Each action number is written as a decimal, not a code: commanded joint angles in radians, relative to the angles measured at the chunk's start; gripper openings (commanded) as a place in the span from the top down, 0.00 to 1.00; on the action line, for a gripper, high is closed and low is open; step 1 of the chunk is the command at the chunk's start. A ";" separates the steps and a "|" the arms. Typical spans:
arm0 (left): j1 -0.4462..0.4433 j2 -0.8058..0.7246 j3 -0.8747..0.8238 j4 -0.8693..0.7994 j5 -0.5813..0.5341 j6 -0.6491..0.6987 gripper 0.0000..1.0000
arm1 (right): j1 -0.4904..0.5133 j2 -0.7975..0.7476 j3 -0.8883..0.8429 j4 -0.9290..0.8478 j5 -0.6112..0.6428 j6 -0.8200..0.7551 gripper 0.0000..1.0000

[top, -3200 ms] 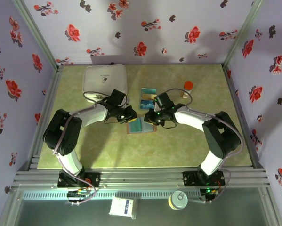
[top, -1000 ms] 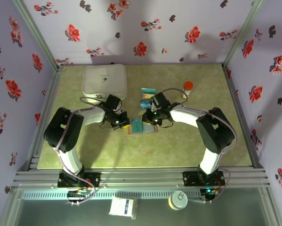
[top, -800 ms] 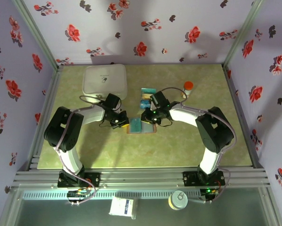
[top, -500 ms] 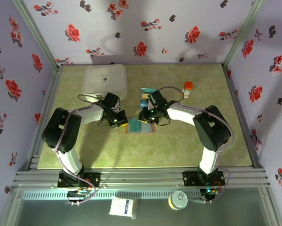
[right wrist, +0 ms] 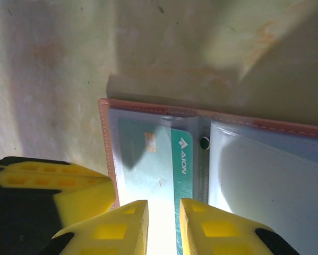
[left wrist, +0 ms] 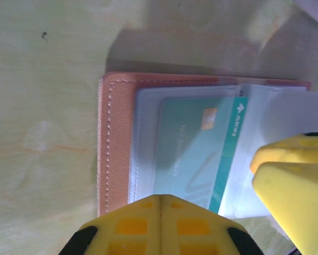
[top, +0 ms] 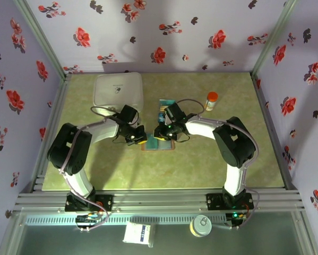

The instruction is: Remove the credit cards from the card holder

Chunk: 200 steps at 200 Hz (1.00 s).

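since the card holder (top: 160,144) lies open at the middle of the counter (top: 212,159) with both arms crowded over it, i'm leaning on the wrist views. a teal card (left wrist: 193,154) sits inside a clear sleeve (left wrist: 144,149) on the holder's inner face, with the tan leather border showing round it. other credit cards (top: 166,105) lie loose on the counter just beyond. my left hand (left wrist: 161,204) has its yellow fingers pressed together, tips over the holder's edge, and i judge it's there to pin the leather flat. my right hand (right wrist: 163,207) has its fingers drawn close with a narrow slit between them, lined up on the teal card's end. whether they've bitten card, sleeve or nothing i cannot tell through the glare. i expect the card to be light, stiff and slick, the sleeve floppy and clingy, and the holder light enough to drag along. i'd pinch only whatever card end stands clear of the plastic and draw it straight out along the pocket.
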 commanded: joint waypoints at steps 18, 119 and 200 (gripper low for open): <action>-0.005 0.037 -0.003 0.006 0.012 0.000 1.00 | 0.010 0.029 0.024 0.034 -0.042 0.009 0.78; -0.003 0.037 -0.006 -0.002 -0.005 0.001 1.00 | 0.012 0.035 0.031 -0.087 0.056 -0.048 0.77; -0.003 0.007 0.018 -0.027 0.000 0.003 1.00 | 0.012 -0.006 0.014 -0.040 0.023 -0.038 0.77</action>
